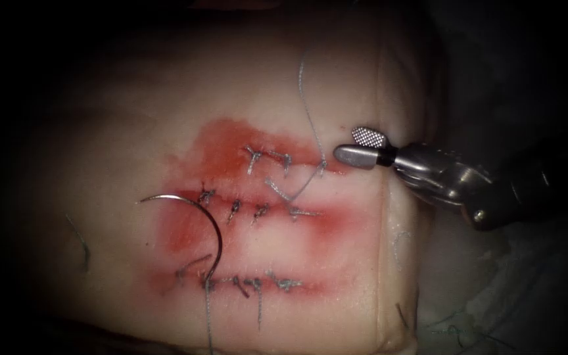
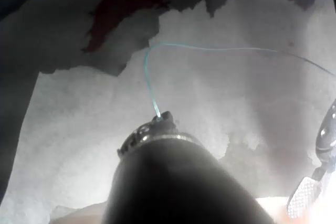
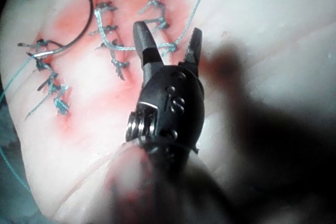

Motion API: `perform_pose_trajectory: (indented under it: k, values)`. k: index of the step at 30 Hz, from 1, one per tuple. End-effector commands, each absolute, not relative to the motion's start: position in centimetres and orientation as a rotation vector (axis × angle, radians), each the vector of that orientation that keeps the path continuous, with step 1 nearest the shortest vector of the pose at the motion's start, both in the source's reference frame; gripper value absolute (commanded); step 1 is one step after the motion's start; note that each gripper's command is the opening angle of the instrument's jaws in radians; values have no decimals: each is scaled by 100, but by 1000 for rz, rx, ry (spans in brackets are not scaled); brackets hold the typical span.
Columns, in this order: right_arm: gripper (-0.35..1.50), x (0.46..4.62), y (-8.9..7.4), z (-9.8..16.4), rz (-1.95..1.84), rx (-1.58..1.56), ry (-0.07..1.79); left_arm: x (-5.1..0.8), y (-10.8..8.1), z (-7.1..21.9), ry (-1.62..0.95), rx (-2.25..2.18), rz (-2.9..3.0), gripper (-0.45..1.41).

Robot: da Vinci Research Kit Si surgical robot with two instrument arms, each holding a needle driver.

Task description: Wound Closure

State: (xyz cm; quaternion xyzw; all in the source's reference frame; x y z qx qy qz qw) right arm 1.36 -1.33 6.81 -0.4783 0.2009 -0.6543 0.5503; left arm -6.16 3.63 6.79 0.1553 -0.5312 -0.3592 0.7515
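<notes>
Lying across the endoscope view, the pale pork-belly tissue [image 1: 165, 118] carries three rows of dark knotted stitches [image 1: 258, 212] over patches of red fluid [image 1: 218, 141]. At its right edge hovers the right arm's metal pincer [image 1: 356, 146], jaws parted and holding nothing, with its tips pointing left toward the upper row. The curved steel needle [image 1: 213, 227] lies free, well apart to the pincer's lower left, with its arc running from beside the middle row down to the lower row; whether its lower end enters the tissue cannot be told. Thin blue-grey thread [image 1: 309, 118] passes just left of the open tips. In the left wrist view, the left arm's pincer [image 2: 164, 118] holds thread [image 2: 149, 80]; its jaws are hidden.
</notes>
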Motion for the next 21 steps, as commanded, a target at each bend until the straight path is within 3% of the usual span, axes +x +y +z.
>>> perform_pose_trajectory:
  k: [1, 11, 21]
  values:
    - [78, 153, -135, 682, -1538, -1147, 475, -623, 374, 676, -1171, 334, -790, -45]
    - [120, 167, -119, 677, -1531, -1228, 479, -635, 369, 658, -1195, 346, -830, -45]
    - [123, 166, -113, 685, -1537, -1247, 476, -640, 367, 640, -1197, 354, -841, -45]
